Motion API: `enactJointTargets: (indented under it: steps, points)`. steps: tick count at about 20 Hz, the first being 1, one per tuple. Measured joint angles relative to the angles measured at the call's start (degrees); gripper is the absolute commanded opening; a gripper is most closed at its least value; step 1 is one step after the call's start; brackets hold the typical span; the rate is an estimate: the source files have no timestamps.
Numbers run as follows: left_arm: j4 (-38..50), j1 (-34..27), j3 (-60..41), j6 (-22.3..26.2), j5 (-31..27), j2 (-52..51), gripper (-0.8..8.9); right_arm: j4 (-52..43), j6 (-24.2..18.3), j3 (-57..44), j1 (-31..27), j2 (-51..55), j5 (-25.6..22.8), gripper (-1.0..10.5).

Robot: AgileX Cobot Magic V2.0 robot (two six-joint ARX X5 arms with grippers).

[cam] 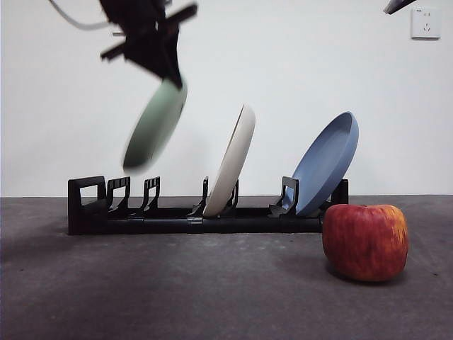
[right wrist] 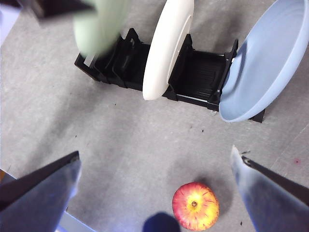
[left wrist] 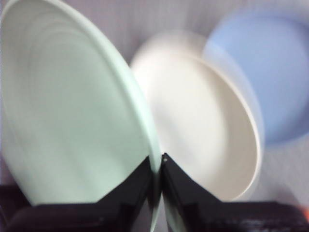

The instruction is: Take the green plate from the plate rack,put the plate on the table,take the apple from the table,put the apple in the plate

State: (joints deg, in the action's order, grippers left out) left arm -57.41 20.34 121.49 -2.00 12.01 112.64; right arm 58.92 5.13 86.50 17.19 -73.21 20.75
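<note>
The green plate (cam: 154,127) hangs tilted and blurred in the air above the left end of the black plate rack (cam: 177,216), lifted clear of its slots. My left gripper (cam: 170,74) is shut on the plate's upper rim; its own wrist view shows the jaws pinching the green plate (left wrist: 72,116) at the edge, left gripper (left wrist: 160,166). The apple (cam: 365,241) stands on the dark grey table (cam: 177,290) in front of the rack's right end. My right gripper (right wrist: 154,162) hovers high above the apple (right wrist: 195,206), open and holding nothing.
A cream-white plate (cam: 231,161) leans in the rack's middle slot and a blue plate (cam: 325,163) in its right slot. A wall socket (cam: 425,23) sits at the upper right on the white wall behind.
</note>
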Motion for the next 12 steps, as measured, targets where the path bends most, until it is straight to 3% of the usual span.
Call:
enactJointTargets:
  steps: [5,8,12]
  points:
    - [-7.08,1.22,16.83,0.02,-0.9,0.0,-0.09,0.0,0.0,0.0,0.0,0.0,0.0,7.2]
    - [-17.03,3.52,28.13,0.98,2.67,0.0,-0.09,-0.68,0.0,0.0,0.0,0.0,-0.02,7.2]
    - [-18.88,8.2,31.89,2.05,2.01,-4.2,-0.08,-1.81,-0.02,0.0,0.0,0.0,0.0,7.2]
